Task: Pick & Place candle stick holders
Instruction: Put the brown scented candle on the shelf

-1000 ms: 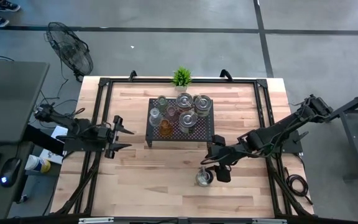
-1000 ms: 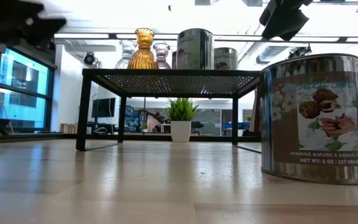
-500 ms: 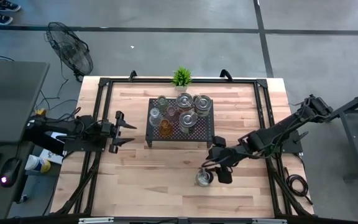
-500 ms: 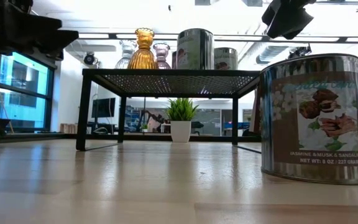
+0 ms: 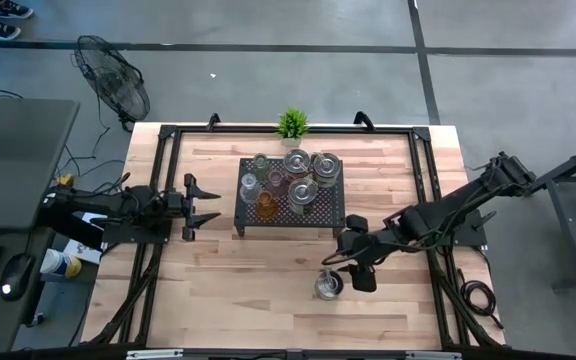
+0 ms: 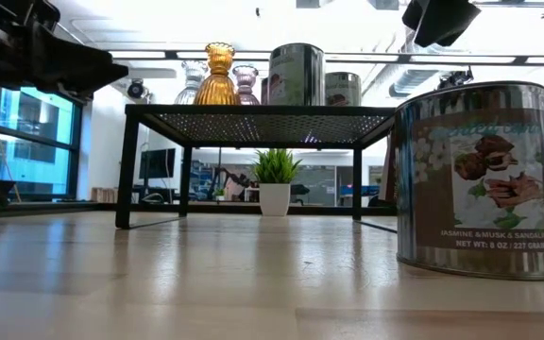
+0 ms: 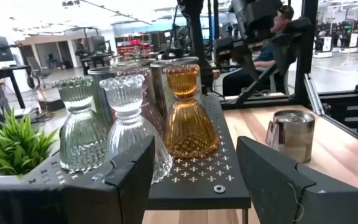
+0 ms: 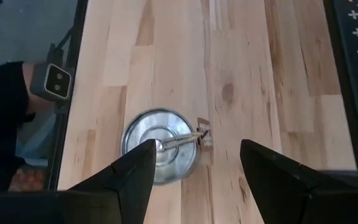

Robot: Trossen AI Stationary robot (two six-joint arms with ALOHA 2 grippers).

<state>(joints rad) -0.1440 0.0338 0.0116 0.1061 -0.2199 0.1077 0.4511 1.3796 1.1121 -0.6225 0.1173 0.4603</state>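
High view: the black perforated rack stands on the wooden tabletop and carries a cluster of candle stick holders, glass ones toward the left arm's side and shiny silver ones toward the right arm's side. A small potted plant sits at the far edge behind the rack. One silver tin stands alone on the tabletop in front of the rack. The left tool hangs just beside the rack's left end, fingers spread and holding nothing. The right tool hovers just beside the lone tin, fingers apart, also holding nothing.

Low view: the lone tin looms close, its label showing flowers and the words "JASMINE & MUSK & SANDALWOOD" and "NET WT: 8 OZ / 227 GRAMS". On the rack stand an amber glass holder, a pink one and silver tins.

Left wrist view: between the spread fingers the rack top shows a greenish ribbed holder, a clear ribbed holder and the amber holder, all upright. The tin stands on the tabletop beyond.

Right wrist view: the tin is seen from above between the parted fingers, apart from both.
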